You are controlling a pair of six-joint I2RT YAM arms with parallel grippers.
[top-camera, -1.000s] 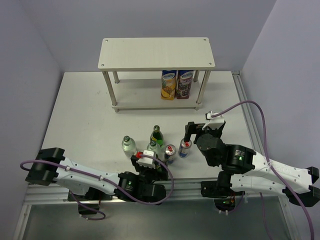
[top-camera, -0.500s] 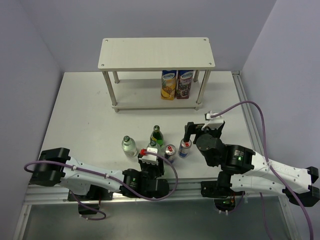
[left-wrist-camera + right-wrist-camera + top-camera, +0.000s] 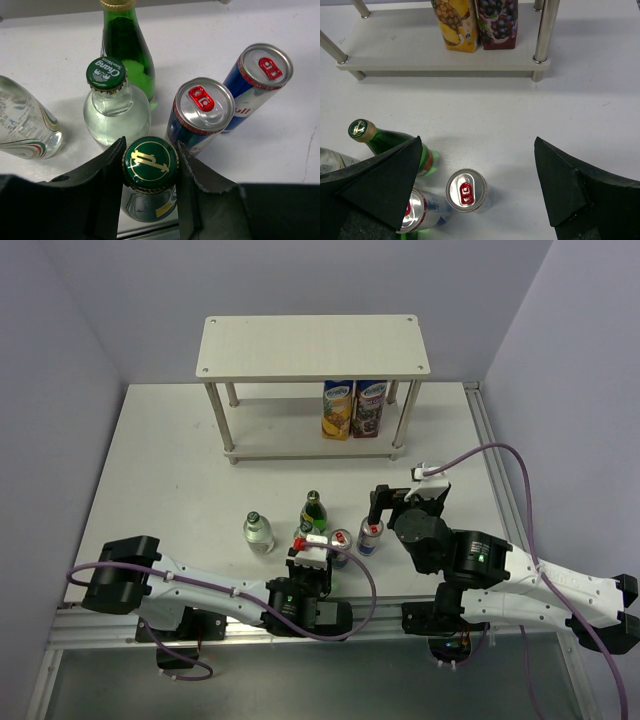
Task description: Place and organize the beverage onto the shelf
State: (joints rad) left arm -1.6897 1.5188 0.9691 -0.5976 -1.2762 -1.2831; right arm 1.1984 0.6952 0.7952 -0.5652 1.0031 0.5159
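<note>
I am gripping the nearest green glass bottle point(image 3: 150, 165) with the left claw point(image 3: 150, 148). Its fingers point(image 3: 107, 185) are pressing the neck below the gold-printed crown cap from 9 and 3 o'clock, so the hold is sitting high, on the neck rather than the cap. The bottle is standing upright on the table point(image 3: 280, 145) at the 6 o'clock edge of the drinks cluster. A clear Chang bottle point(image 3: 116, 107) is just beside it at 11 o'clock and a Red Bull can point(image 3: 202, 112) just beside it at 1 o'clock.

The shelf point(image 3: 315, 345) is standing well apart at 12 o'clock, with juice cartons point(image 3: 337, 408) occupying the right end of its lower tier.

With neighbours this tight, I am planning a straight vertical lift before any travel, so the base is not clipping the Chang bottle or the can. A neck-only grip could let the heavy body swing, so I am favouring a slow, level carry. I am aiming for the free stretch of lower tier at 9 o'clock of the cartons.

The right claw point(image 3: 477, 145) is hanging wide open, holding nothing, above the other can point(image 3: 465, 190). I am keeping it clear of the route.
</note>
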